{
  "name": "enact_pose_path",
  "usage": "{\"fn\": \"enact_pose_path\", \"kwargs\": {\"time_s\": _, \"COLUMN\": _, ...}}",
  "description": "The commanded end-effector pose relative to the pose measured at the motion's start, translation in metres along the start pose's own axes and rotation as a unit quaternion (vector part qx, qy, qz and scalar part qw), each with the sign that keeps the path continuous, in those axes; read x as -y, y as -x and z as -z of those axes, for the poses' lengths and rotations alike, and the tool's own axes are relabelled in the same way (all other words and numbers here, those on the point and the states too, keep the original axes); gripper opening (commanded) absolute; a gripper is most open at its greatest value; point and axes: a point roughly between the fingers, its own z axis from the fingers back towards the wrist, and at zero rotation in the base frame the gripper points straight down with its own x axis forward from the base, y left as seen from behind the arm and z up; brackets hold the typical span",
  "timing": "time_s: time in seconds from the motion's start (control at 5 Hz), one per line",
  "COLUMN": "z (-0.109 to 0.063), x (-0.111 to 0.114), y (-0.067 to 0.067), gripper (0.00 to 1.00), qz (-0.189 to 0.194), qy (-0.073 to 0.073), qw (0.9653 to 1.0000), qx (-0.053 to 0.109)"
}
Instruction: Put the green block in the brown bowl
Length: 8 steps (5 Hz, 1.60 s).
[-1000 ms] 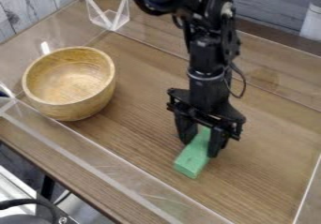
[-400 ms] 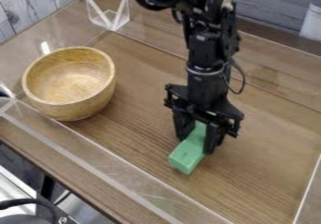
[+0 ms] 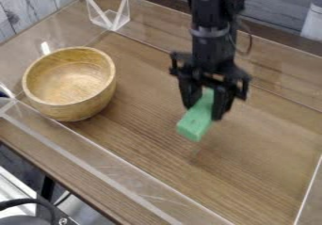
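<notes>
Though blurry, claw around green block

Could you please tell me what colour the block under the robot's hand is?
The block is bright green, seen in the camera view.

Bowl on table; block right of bowl.

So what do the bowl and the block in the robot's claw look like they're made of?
The bowl looks like wood with a smooth, slightly glossy finish, going by its warm light-brown tone. The green block could be plastic or painted wood: its color is even and fairly matte, but it's blurred, so I can't say which.
</notes>
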Motion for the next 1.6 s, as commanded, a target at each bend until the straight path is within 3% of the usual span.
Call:
{"fn": "enact_pose_path", "kwargs": {"time_s": 0.0, "z": -0.039, "x": -0.024, "y": -0.029, "gripper": 0.00, "qz": -0.027, "qy": -0.006, "qw": 0.9978, "qx": 0.060}}
{"fn": "enact_pose_path", "kwargs": {"time_s": 0.4, "z": -0.050, "x": -0.071, "y": -0.002, "gripper": 0.00, "qz": -0.071, "qy": -0.023, "qw": 0.9953, "qx": 0.063}}
{"fn": "enact_pose_path", "kwargs": {"time_s": 0.8, "z": -0.052, "x": -0.150, "y": 0.018, "gripper": 0.00, "qz": -0.110, "qy": -0.044, "qw": 0.9908, "qx": 0.064}}
{"fn": "enact_pose_path", "kwargs": {"time_s": 1.0, "z": -0.043, "x": -0.174, "y": 0.030, "gripper": 0.00, "qz": -0.121, "qy": -0.056, "qw": 0.9891, "qx": 0.062}}
{"fn": "enact_pose_path", "kwargs": {"time_s": 1.4, "z": -0.021, "x": -0.191, "y": 0.033, "gripper": 0.00, "qz": -0.125, "qy": -0.075, "qw": 0.9880, "qx": 0.050}}
